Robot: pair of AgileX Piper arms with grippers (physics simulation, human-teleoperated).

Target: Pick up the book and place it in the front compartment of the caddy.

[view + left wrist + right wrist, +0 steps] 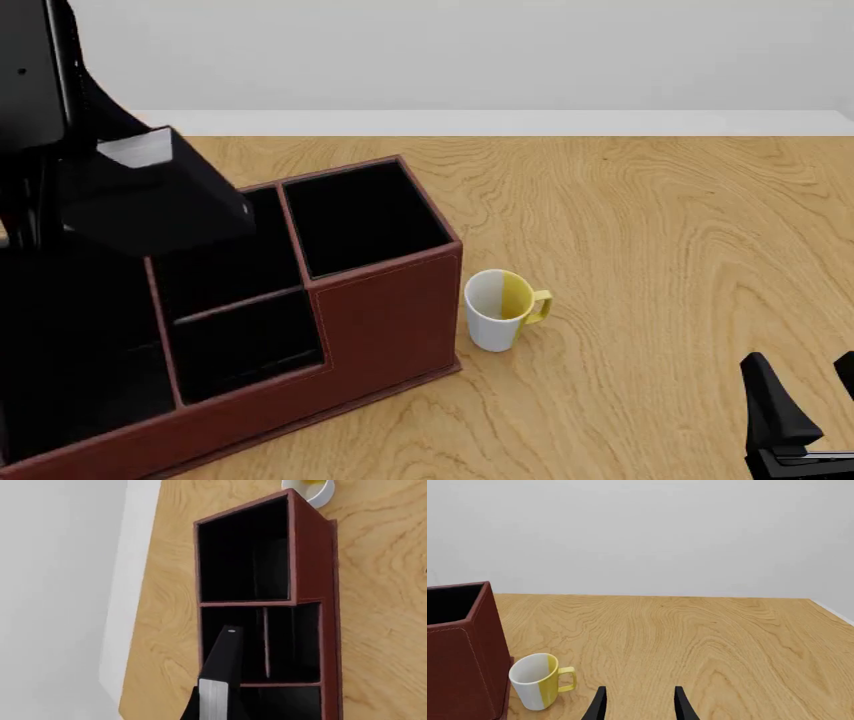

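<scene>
Book [217, 680] sits closest in the left wrist view, clamped in the left hand [212, 711], tilted, its far end over the caddy [387, 320]. That end hangs above the divided section, left sub-cell; can't confirm it's the front compartment [233, 645]. Advice: square the book to the cell walls, stand it vertical, centre it clear of the divider, lower slowly, release only once it's well inside. Right hand [639, 704] idle, fingers apart, empty, near the mug [502, 309] on the table [667, 250].

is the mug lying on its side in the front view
No, the mug stands upright on the table beside the caddy.
</scene>
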